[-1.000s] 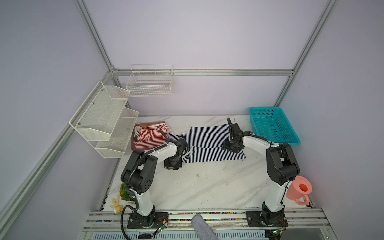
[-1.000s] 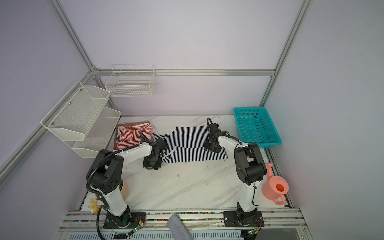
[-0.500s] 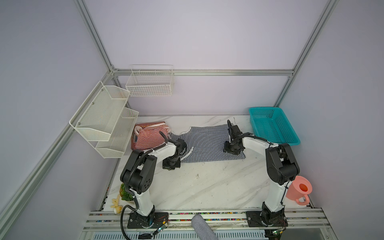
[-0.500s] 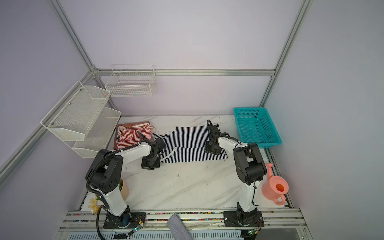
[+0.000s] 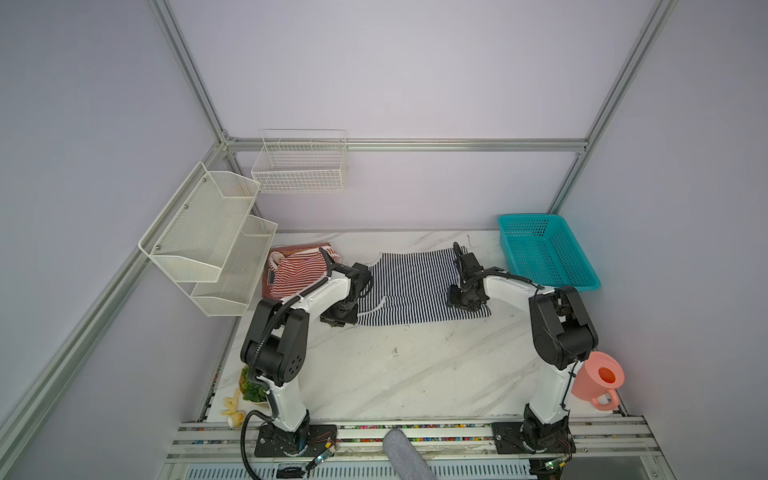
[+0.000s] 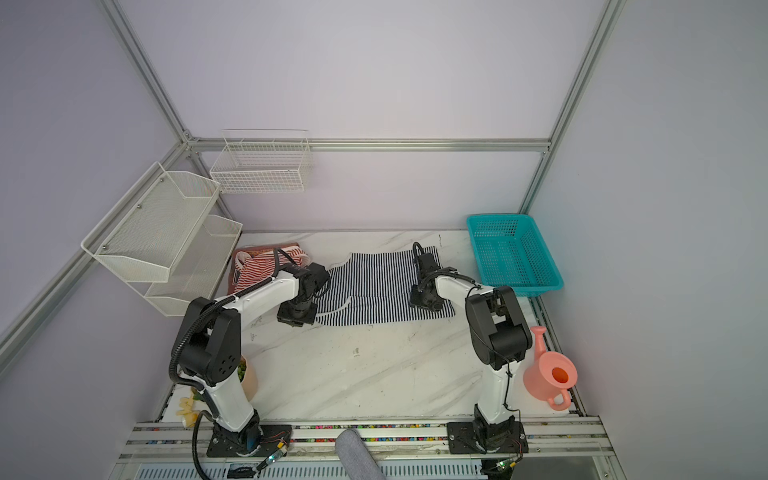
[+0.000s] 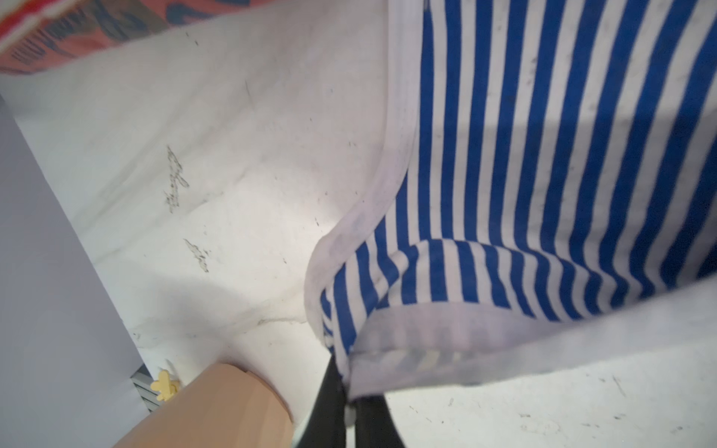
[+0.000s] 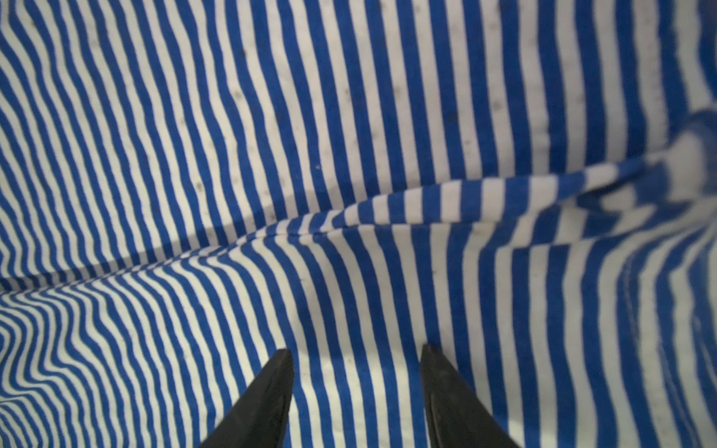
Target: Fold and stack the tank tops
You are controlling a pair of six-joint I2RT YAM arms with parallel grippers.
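In both top views the navy top (image 5: 415,286) lies spread on the surface (image 5: 395,374), with the red top (image 5: 297,270) bunched just beside it on the left. The left tool (image 5: 338,318) is at its near left corner and the right tool (image 5: 463,301) over its right part.

Left wrist: the left tool (image 7: 346,388) is clamped on the navy top's white trim.

Right wrist: the right tool (image 8: 355,351) has its fingers apart, tips at the striped cloth.
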